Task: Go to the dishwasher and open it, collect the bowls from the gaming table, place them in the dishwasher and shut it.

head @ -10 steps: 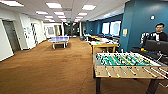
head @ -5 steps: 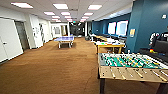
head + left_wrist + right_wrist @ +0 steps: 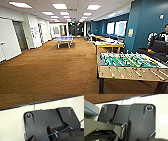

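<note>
**Yellow-trimmed table ahead, foosball table close by**

Gaming table (image 3: 108, 45), white-topped with yellow trim, stands midway down the room by the blue wall; what lies on it is too blurred to tell. Nearer, a foosball table (image 3: 130, 65) is cut off by the frame edge. A person (image 3: 163, 35) is partly hidden behind it. Brown carpet (image 3: 50, 67) lies open toward a table-tennis table (image 3: 63, 39). Whether either gripper's jaws are released or clenched cannot be told.

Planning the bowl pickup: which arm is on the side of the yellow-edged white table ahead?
Probably right: the long white-topped, yellow-edged table stands right of the brown carpet aisle, beyond the green-field football table, though far off.
</note>
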Robot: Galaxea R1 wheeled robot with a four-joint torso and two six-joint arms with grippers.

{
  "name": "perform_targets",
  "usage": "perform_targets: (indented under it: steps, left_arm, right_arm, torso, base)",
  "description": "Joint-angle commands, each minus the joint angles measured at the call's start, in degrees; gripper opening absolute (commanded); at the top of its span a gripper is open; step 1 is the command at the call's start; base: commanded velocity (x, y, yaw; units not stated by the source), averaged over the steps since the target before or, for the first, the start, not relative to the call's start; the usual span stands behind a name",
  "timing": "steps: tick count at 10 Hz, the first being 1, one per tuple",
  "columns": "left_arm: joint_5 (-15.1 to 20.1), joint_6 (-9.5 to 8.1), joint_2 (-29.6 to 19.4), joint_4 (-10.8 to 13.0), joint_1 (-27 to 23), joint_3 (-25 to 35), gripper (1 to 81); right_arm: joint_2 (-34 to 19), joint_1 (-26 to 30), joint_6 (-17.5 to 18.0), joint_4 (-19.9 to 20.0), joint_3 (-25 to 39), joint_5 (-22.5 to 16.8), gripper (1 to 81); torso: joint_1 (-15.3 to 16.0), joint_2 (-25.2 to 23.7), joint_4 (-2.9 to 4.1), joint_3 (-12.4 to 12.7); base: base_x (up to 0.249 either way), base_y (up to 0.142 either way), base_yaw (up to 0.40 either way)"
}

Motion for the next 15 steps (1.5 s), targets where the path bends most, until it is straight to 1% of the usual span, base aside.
perform_targets:
  steps: [1, 15]
  left_arm:
    - [2.52, 0.08, -0.36, -0.32, -3.49, -0.09, 81.1]
    - [2.52, -0.01, -0.36, -0.15, -3.49, -0.09, 81.1]
  right_arm:
    - [-0.2, 2.93, -0.18, -0.05, 0.13, -2.44, 81.1]
    - [0.33, 2.75, -0.18, -0.05, 0.04, -2.44, 81.1]
  torso:
    - [0.0, 0.0, 0.0, 0.0]
    - [0.0, 0.0, 0.0, 0.0]
  base:
    - [0.0, 0.0, 0.0]
    - [0.0, 0.0, 0.0]
